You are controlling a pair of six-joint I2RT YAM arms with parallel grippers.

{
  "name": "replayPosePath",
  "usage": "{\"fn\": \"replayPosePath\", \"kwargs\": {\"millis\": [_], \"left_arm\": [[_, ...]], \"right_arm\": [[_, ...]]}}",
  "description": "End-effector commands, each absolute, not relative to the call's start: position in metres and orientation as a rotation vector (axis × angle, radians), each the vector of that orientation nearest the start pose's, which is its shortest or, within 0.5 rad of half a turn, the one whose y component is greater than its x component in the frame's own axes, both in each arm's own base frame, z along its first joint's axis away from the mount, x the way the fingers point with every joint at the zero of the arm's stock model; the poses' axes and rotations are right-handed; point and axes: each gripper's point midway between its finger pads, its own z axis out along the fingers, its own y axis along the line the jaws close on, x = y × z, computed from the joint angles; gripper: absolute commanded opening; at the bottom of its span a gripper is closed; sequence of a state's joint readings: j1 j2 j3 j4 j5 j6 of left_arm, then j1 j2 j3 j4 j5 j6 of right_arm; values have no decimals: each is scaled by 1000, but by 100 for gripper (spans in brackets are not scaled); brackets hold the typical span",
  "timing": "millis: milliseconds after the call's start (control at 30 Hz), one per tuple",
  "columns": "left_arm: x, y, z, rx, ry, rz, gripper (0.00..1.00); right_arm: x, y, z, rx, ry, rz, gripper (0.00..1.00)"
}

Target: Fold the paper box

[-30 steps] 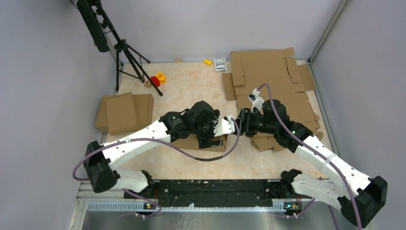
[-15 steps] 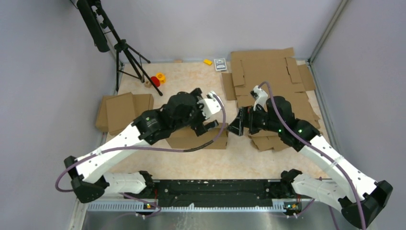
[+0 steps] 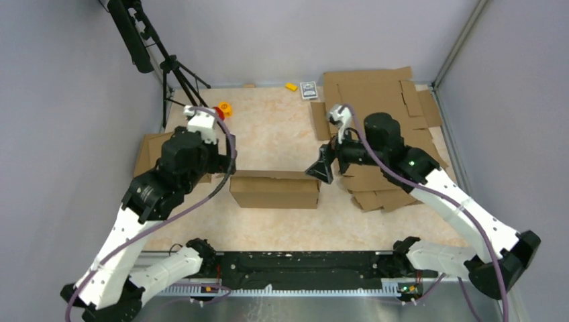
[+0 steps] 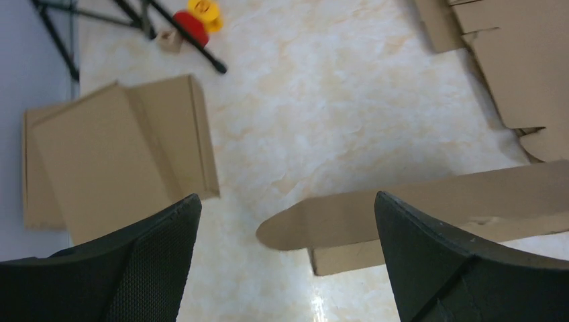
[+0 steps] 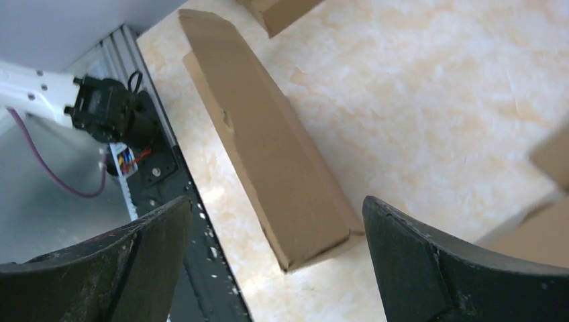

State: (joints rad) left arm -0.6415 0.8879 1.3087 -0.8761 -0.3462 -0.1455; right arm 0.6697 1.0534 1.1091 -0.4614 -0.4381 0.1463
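**Paper box (image 3: 275, 191), one: shallow brown carton on the table (image 3: 268, 127), front middle, between the two arms.**

Its long axis runs left to right across the table. The right gripper (image 5: 276, 201) sits just beside its right end and the left gripper (image 4: 287, 201) is near its left end; the right is judged slightly nearer. Both grippers are spread wide, grasping nothing. Around it: one pile of flat slotted sheets (image 3: 382, 114) at far right, one stack of smaller cardboard pieces (image 4: 114, 161) at left, one tripod (image 3: 181, 80) at far left.
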Motion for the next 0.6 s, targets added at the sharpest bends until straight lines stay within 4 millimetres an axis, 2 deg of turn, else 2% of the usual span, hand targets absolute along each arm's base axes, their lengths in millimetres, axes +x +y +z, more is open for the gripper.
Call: {"fn": "replayPosePath", "kwargs": {"millis": [0,33,133,233,400,567], "left_arm": [[222,-69,316,25,2011,-138,98],[221,-64,315,6,2003,-124,98],[218,-52,311,-35,1997,-82,98],[216,-47,304,-51,2003,-61,98],[210,-38,304,-70,1971,-44,98],[208,-37,303,-61,1977,-44,98]], "right_arm": [[198,307,311,-1218,1675,907,96],[195,319,313,-1287,1646,887,96],[195,343,293,-1473,1625,762,96],[195,361,276,-1595,1623,719,96],[194,382,254,-1724,1613,693,97],[198,389,229,-1820,1655,585,99]]}}
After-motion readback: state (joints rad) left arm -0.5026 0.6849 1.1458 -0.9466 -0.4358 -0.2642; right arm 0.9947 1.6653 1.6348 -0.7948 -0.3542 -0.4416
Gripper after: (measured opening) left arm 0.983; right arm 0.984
